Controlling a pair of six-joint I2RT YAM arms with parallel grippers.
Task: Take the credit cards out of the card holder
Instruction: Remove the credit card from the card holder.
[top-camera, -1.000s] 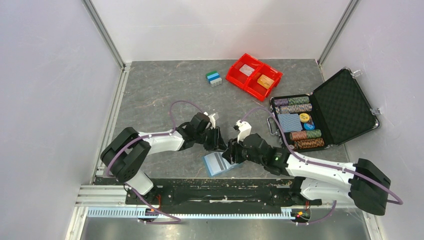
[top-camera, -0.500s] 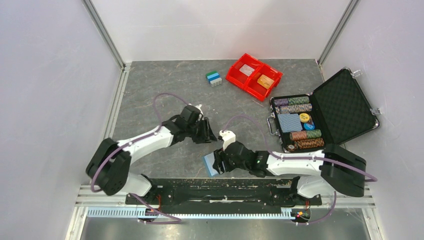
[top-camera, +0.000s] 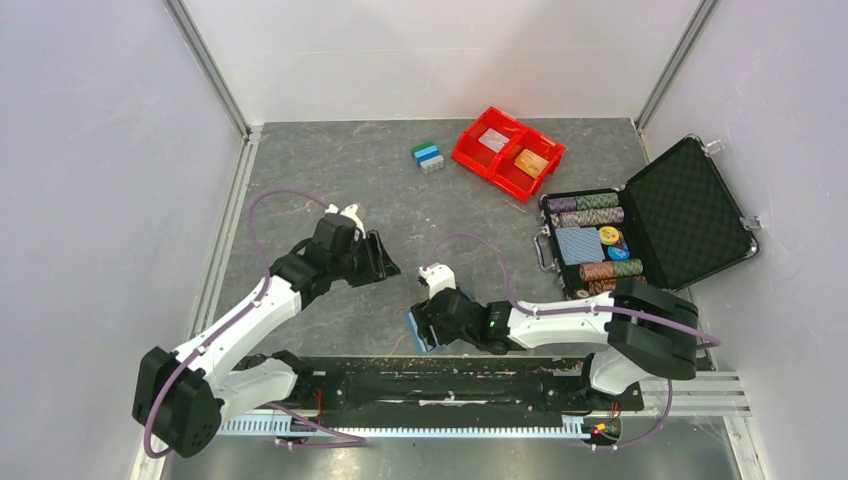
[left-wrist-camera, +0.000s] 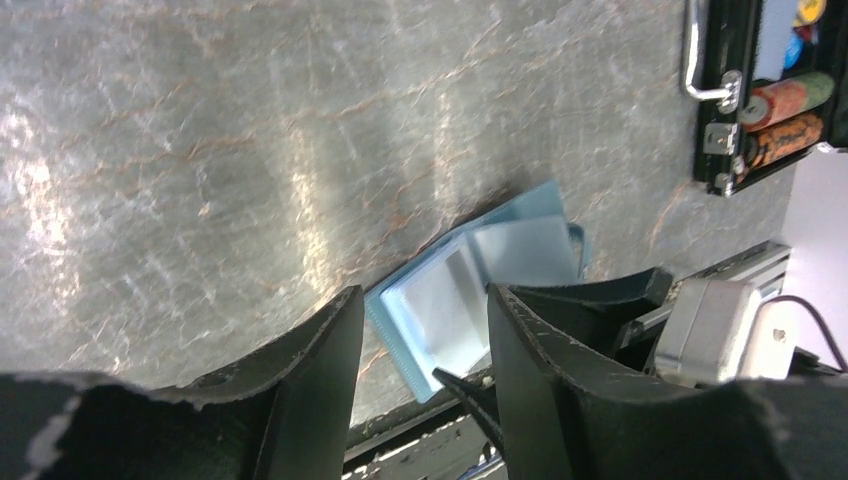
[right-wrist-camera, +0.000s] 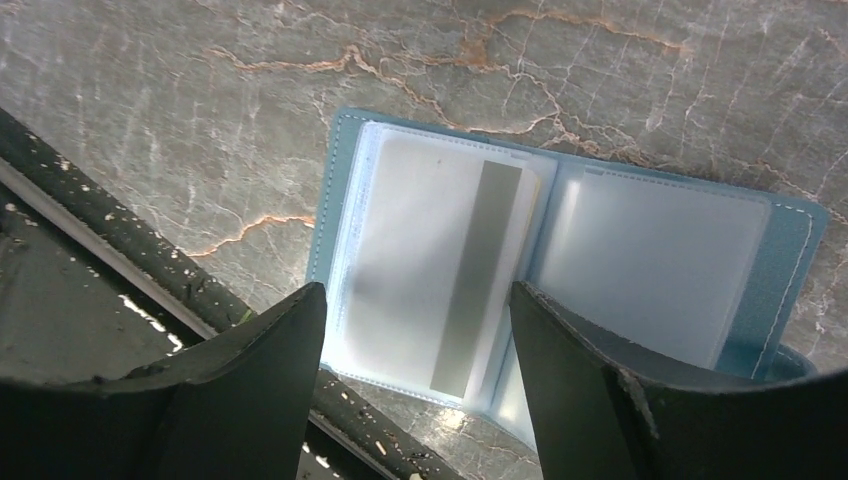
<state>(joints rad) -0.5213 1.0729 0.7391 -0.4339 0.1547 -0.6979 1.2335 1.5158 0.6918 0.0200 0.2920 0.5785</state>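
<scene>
The light-blue card holder (right-wrist-camera: 790, 240) lies spread open at the table's near edge and also shows in the top view (top-camera: 411, 330) and the left wrist view (left-wrist-camera: 520, 245). Its left panel holds a whitish card with a grey stripe (right-wrist-camera: 480, 270). The right panel (right-wrist-camera: 650, 270) looks frosted and I cannot tell what it holds. My right gripper (right-wrist-camera: 417, 287) is open just above the left panel, and in the top view (top-camera: 420, 325) it covers most of the holder. My left gripper (top-camera: 380, 262) is open and empty, up and to the left of the holder in the top view.
A red two-compartment bin (top-camera: 470, 150) at the back holds a whitish card (top-camera: 493, 139) and an orange card (top-camera: 531, 162). A small blue-green block (top-camera: 428, 156) lies left of it. An open black case (top-camera: 690, 205) with poker chips and a card deck stands at the right. A black rail (right-wrist-camera: 110, 230) runs along the near edge.
My left arm has pulled back to the left, away from the holder. My right arm has slid left toward the near edge and now hangs over the holder, which has stayed in about the same place.
</scene>
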